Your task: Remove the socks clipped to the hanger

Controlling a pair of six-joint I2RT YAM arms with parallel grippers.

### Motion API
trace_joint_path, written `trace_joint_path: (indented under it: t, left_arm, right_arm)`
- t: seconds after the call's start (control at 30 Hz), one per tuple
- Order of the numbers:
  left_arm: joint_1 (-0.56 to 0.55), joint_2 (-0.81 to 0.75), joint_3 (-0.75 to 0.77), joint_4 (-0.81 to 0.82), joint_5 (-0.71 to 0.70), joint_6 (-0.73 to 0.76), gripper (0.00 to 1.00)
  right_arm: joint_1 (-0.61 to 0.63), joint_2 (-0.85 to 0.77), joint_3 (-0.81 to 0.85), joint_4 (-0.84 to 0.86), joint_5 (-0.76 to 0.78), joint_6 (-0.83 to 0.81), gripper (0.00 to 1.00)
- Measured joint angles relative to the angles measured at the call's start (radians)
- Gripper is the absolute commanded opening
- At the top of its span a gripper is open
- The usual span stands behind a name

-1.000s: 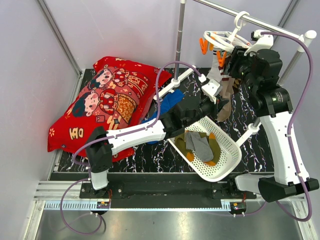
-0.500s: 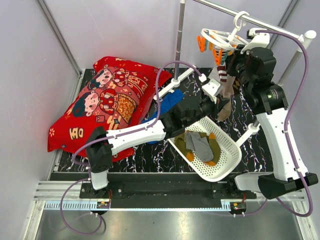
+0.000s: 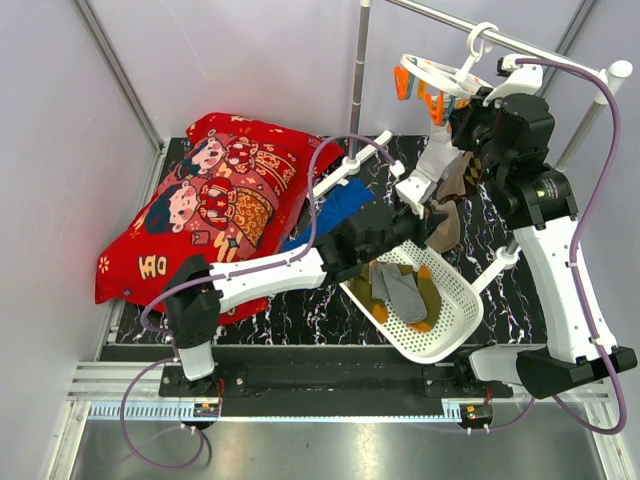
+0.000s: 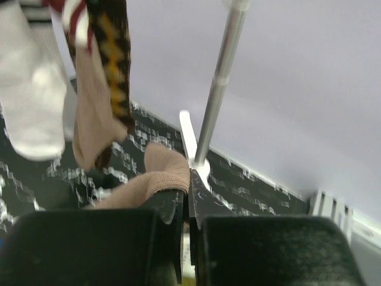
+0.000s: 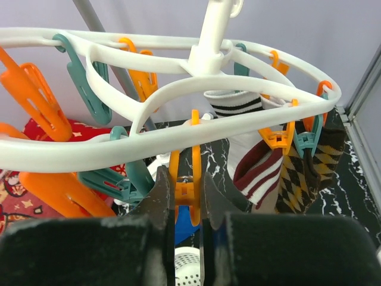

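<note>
Just beyond the white basket (image 3: pixel 468 300), where loose socks (image 3: pixel 400 290) already lie, the left hand (image 4: pixel 186 196) is pressed together on the toe of a tan sock (image 4: pixel 152 179). Its arm has dipped over the last second, so the hanging socks now slant toward the basket instead of dropping straight.

Above and behind the basket, the hanger (image 5: pixel 77 156) has swung slightly away. The right hand (image 5: pixel 186 179) has closed in and appears to be pinching an orange peg (image 5: pixel 184 193). By my reading a release is imminent, with a banded white sock (image 5: pixel 235 104) and a brown checked sock (image 5: pixel 303 179) still clipped.

The black marbled counter (image 3: pixel 300 310) also carries a blue cloth (image 3: pixel 335 205) and a red cushion (image 3: pixel 210 200), both left of the basket. Pale walls and a metal rail (image 3: pixel 540 48) stand behind.
</note>
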Motion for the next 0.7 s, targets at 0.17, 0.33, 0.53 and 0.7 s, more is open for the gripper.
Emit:
trace_joint_path:
  t: [0.17, 0.33, 0.53, 0.7]
  left_arm:
    - [-0.003, -0.103, -0.234, 0.045, 0.001, -0.073, 0.07]
    - [-0.016, -0.125, -0.456, 0.116, 0.01, -0.189, 0.54]
    - [-0.027, -0.103, -0.493, 0.116, 0.016, -0.261, 0.99]
    - [-0.021, -0.103, -0.443, 0.087, -0.006, -0.245, 0.99]
  right_arm:
    - [0.0, -0.001, 0.01, -0.002, -0.021, 0.058, 0.0]
    - [0.0, -0.002, 0.019, 0.002, -0.06, 0.145, 0.0]
    - [0.0, -0.002, 0.019, 0.013, -0.081, 0.26, 0.0]
    - [0.0, -0.002, 0.016, 0.049, -0.087, 0.357, 0.0]
